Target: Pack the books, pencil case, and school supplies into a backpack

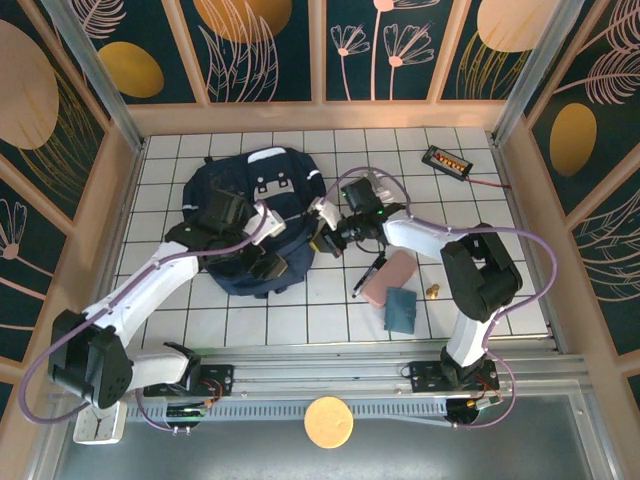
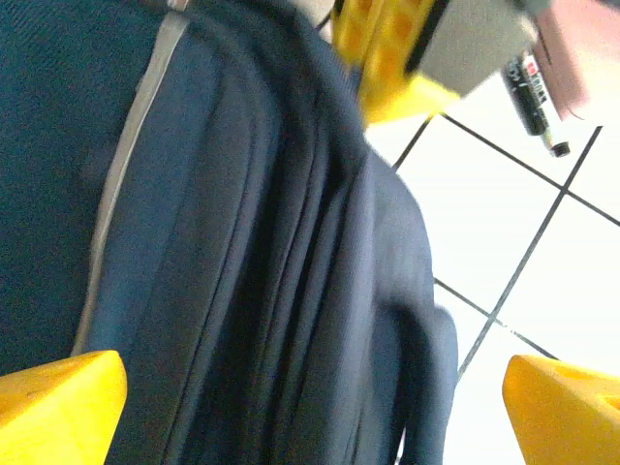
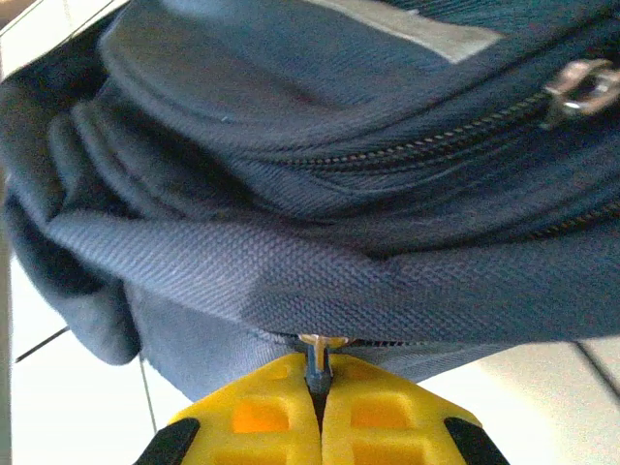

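Light falls evenly from above in the top view: the white tiled table (image 1: 300,310) is bright without glare, and the arms throw only soft, short shadows. The dark backpack (image 1: 250,215) swallows detail in its folds. Wide-angle distortion bows the frame posts outward toward the corners. The left wrist view is soft and smeared throughout: the fabric's weave is lost, the pen (image 2: 535,102) is blurred, the tiles are nearly blown out, and the left gripper (image 2: 312,407) has its yellow fingertips (image 2: 58,407) out of focus. The right wrist view is sharper: the weave reads clearly at centre, the zip pull (image 3: 315,351) in the right gripper (image 3: 318,407) is fairly crisp, and the tile at lower left glares white.
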### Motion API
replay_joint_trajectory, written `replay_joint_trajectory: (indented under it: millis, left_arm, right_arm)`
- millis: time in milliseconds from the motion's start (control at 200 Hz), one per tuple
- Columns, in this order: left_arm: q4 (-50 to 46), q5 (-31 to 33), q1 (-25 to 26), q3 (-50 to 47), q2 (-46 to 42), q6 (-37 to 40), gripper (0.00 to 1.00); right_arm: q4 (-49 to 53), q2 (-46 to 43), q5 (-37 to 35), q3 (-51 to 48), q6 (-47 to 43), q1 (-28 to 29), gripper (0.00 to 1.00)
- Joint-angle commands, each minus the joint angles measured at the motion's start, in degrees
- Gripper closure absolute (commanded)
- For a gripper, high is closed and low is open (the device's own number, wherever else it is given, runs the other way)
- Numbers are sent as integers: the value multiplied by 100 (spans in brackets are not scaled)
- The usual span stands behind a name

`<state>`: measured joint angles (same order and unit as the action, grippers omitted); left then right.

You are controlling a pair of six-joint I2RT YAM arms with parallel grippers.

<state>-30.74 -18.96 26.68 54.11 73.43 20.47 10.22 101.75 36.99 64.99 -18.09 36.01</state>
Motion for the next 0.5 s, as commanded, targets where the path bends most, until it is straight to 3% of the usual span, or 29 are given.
replay_joint_trajectory:
  millis: [0, 130, 210, 270, 405, 495]
  left_arm:
    - [783, 189, 261, 130, 333, -164, 1]
    - [1052, 653, 404, 311, 818, -204, 7]
    - [961, 624, 408, 366, 1063, -89, 21]
    - [794, 564, 409, 369, 1201, 6, 38]
    - [582, 625, 409, 252, 1150, 53, 98]
    - [435, 604, 409, 191, 850, 107, 100]
  right_arm:
    - [70, -334, 99, 189, 97, 55, 100]
    - [186, -431, 80, 175, 71, 55, 100]
    - [200, -469, 97, 148, 66, 59, 100]
    - [204, -476, 106, 145, 53, 57, 100]
    - [245, -463, 72, 143, -92, 39, 100]
    - [393, -356, -42, 210, -258, -87, 100]
